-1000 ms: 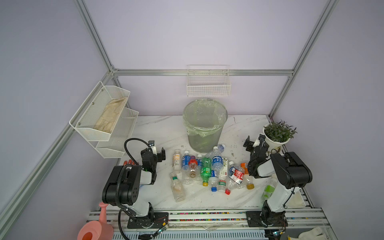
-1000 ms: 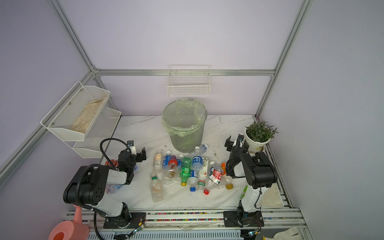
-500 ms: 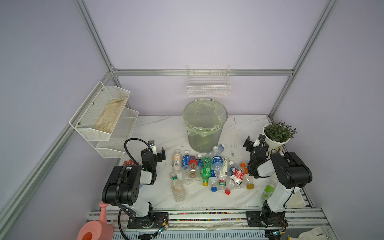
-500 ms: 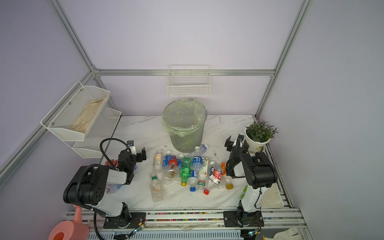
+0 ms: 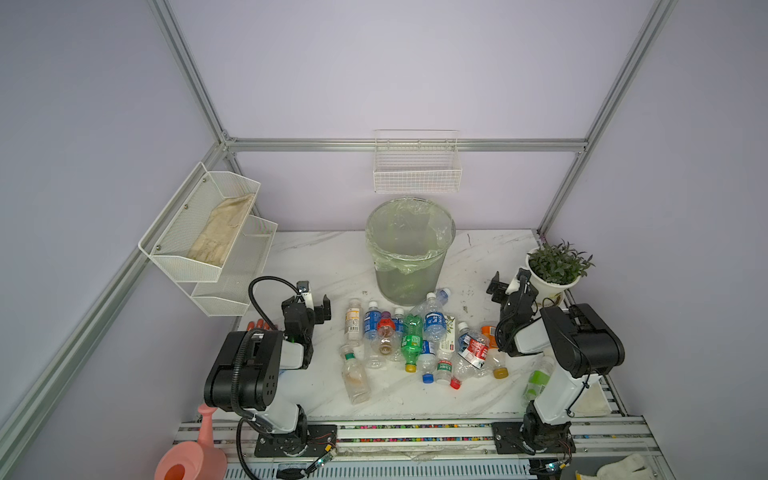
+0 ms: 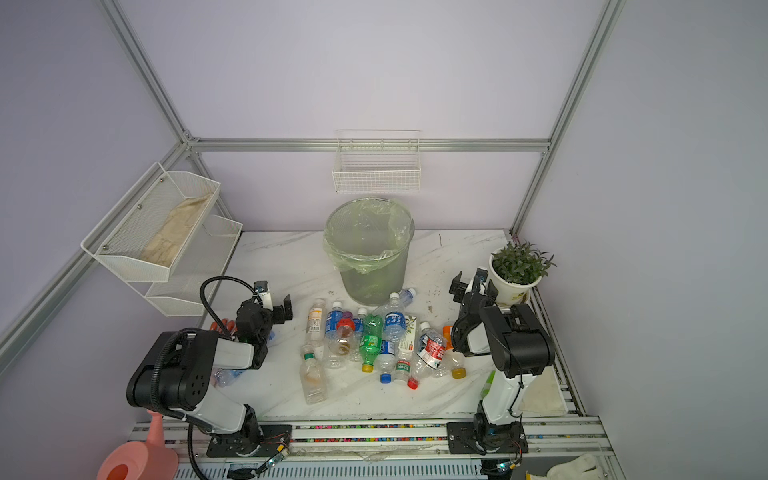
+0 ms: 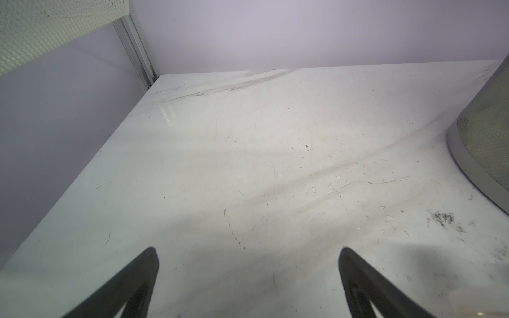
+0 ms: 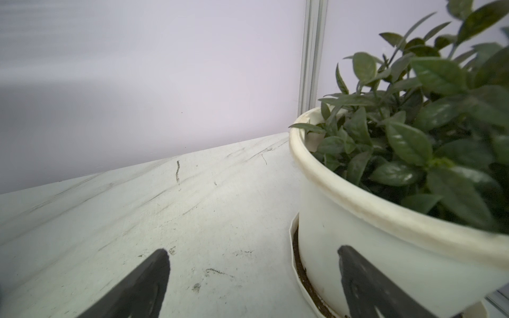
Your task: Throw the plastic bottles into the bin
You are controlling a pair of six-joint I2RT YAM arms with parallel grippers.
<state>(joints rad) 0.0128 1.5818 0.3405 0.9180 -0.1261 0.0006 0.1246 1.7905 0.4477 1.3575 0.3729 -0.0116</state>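
1. in both top views the plastic bottles (image 5: 411,340) lie heaped on the desk (image 5: 316,257), just in front of the upright bin (image 5: 409,266). the left tool (image 5: 309,308) is released and empty, left of the heap. the right tool (image 5: 509,286) is released too, beside the plant pot (image 5: 548,286).
2. left wrist view: the left tool (image 7: 248,250) is spread wide over bare desk, with the bin's base (image 7: 484,132) to one side.
3. right wrist view: the right tool (image 8: 252,250) is spread wide and holds nothing, with the plant pot (image 8: 385,242) close by.
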